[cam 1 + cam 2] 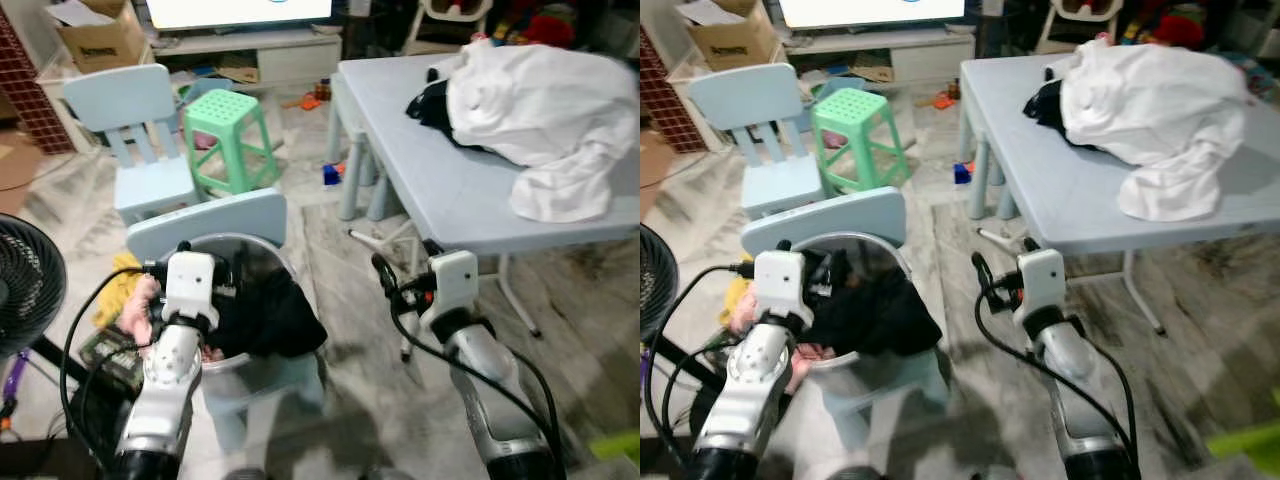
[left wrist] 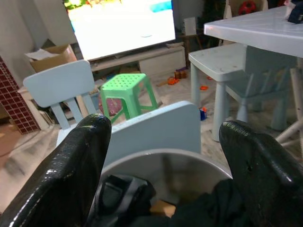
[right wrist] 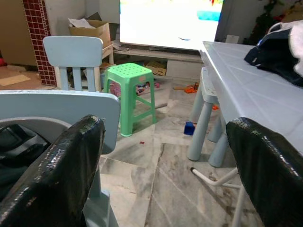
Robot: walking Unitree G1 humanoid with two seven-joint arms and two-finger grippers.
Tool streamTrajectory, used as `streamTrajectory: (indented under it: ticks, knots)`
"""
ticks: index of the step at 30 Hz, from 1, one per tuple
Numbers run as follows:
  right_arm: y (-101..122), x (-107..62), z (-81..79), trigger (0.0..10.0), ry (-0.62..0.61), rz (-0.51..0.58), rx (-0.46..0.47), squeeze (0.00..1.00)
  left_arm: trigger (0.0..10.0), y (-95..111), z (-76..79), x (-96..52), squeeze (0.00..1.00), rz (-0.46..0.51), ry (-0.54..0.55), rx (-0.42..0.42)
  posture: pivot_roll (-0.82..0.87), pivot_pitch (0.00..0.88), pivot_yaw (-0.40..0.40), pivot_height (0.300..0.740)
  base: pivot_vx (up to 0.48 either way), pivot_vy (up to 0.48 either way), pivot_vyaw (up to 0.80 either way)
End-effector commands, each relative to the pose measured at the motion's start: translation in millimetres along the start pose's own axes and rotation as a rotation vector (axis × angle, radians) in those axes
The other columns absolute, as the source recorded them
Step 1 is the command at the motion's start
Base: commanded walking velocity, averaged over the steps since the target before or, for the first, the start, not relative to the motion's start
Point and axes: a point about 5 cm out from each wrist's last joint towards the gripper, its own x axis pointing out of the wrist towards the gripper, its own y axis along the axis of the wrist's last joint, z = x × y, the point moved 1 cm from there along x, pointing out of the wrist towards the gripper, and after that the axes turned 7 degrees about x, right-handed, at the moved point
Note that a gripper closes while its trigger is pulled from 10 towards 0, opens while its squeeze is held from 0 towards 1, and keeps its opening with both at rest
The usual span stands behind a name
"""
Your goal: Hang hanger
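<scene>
Hovering over a gray bin (image 1: pixel 262 352) stuffed with dark clothes (image 1: pixel 268 312), the left hand (image 2: pixel 161 156) is held with its fingers spread apart and nothing between them. The right hand (image 3: pixel 165 165) is likewise held apart and empty above the tiled floor (image 1: pixel 350 390), beside the blue counter (image 1: pixel 440 190) on which white laundry (image 1: pixel 540 110) is heaped. No hanger can be made out.

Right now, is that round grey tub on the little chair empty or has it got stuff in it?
Not empty. The grey tub holds dark clothing that spills over its rim.
</scene>
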Motion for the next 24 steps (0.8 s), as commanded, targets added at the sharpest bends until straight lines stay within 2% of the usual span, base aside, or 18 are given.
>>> streamTrajectory:
  ticks: [1,12,21,24]
  knots:
    - [-1.7,-5.3,8.9,10.0,-0.029,-0.014,-0.006,0.0,10.0,4.2,8.4,1.5,0.0,0.016,-0.02,0.003,-0.01,0.0,-0.015,0.74,0.0,0.0,0.0]
    - [-1.5,-4.9,7.7,10.0,-0.019,-0.016,-0.013,0.0,10.0,5.5,10.5,1.2,0.0,0.022,-0.042,-0.011,-0.01,0.0,-0.017,0.74,0.047,0.0,0.0]
    - [-2.3,-6.1,6.0,10.0,-0.01,-0.016,-0.021,0.0,10.0,6.5,11.4,2.3,0.0,0.027,-0.055,-0.028,-0.01,0.0,-0.017,0.74,0.328,0.0,0.78]
    - [-3.2,-7.3,7.0,10.0,-0.015,-0.02,-0.023,0.0,10.0,7.2,11.6,1.9,0.0,0.032,-0.062,-0.031,-0.01,0.0,-0.017,0.74,0.412,0.0,0.0]
